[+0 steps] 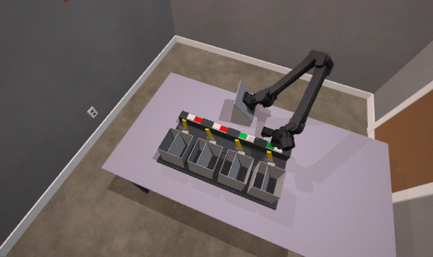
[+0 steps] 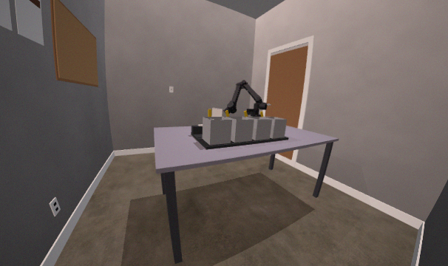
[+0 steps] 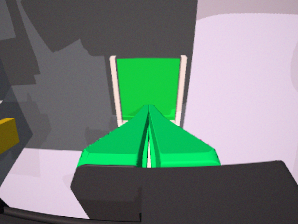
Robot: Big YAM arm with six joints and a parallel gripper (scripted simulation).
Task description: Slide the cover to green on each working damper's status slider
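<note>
Four grey duct dampers stand in a row on a dark base (image 1: 220, 168), each with a yellow lever behind it. They also show in the exterior view (image 2: 242, 129). The slider strip runs along their far side. The first slider (image 1: 198, 120) and the second slider (image 1: 224, 128) show red. The third slider (image 1: 243, 135) and the fourth slider (image 1: 270, 145) show green. My gripper (image 1: 266, 133) is shut on nothing and sits low at the fourth slider. In the wrist view its closed green fingertips (image 3: 149, 110) point at the green window (image 3: 148, 83) between two pale rails.
A grey upright panel (image 1: 243, 107) stands by the arm's base behind the strip. The fourth damper (image 1: 266, 182) and its yellow lever (image 1: 269, 155) are close in front of the gripper. The table's right edge lies beyond them.
</note>
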